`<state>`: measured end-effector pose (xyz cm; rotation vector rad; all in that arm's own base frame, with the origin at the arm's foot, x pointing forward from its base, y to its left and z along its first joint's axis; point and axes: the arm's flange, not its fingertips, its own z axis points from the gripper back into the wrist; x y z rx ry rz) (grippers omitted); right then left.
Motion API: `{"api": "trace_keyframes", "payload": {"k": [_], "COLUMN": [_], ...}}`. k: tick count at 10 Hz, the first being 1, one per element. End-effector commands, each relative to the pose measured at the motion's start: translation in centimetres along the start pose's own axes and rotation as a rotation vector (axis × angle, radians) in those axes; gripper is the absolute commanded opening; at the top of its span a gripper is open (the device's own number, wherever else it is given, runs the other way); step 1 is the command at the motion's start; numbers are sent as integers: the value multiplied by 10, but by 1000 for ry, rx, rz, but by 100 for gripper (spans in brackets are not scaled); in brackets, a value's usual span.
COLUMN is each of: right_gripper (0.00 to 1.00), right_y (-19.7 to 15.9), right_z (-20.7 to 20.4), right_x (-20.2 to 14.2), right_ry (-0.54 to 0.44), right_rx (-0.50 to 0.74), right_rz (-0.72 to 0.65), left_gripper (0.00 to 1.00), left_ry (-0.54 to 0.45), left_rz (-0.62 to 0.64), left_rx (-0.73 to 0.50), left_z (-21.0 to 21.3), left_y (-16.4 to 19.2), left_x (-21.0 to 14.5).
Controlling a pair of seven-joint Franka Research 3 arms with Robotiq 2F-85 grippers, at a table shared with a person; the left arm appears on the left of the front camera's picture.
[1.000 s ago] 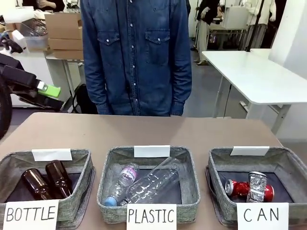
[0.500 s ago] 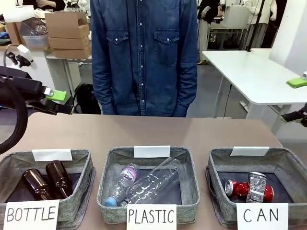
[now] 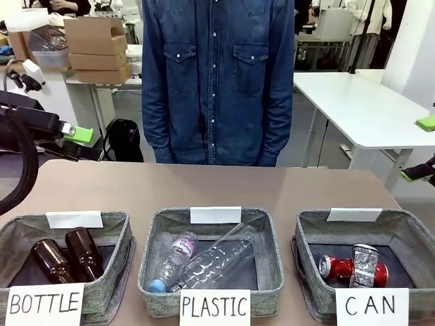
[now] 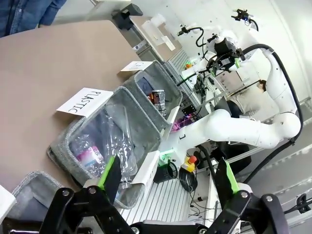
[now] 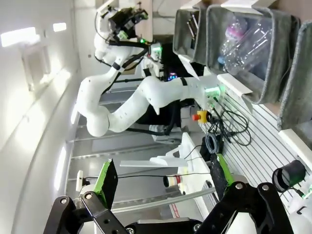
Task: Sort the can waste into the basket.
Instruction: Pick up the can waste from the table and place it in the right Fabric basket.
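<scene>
Left gripper (image 4: 168, 180) is held open and empty at the table's left edge, right gripper (image 5: 161, 183) likewise open at the right, while the red can (image 3: 334, 267) and dark can (image 3: 364, 265) are seen lying inside the CAN basket (image 3: 309, 231), touching.

The person (image 3: 216, 81) has shifted right; right gripper (image 3: 421, 149) dropped lower.

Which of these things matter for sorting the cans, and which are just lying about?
Belongs to the job:
- red can
- dark can
- CAN basket

Just lying about:
- brown bottles in BOTTLE basket
- clear plastic bottles in PLASTIC basket
</scene>
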<state>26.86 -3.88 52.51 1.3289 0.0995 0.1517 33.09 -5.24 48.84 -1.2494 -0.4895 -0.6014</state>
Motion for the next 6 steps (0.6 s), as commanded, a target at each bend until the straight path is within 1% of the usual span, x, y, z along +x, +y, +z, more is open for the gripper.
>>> {"api": "trace_keyframes", "payload": {"k": [1,6], "right_gripper": [100,100], "right_y": [-1,-1], "right_z": [8,8], "right_x": [0,0], "right_ry": [18,18], "right_rx": [-6,-6], "right_rz": [18,18], "left_gripper": [100,100], "left_ry": [-22,-22], "left_rz": [15,15], "left_rx": [-16,-16], "left_z": [-2,-2], "left_y": [-3,-3], "left_x": [4,4]}}
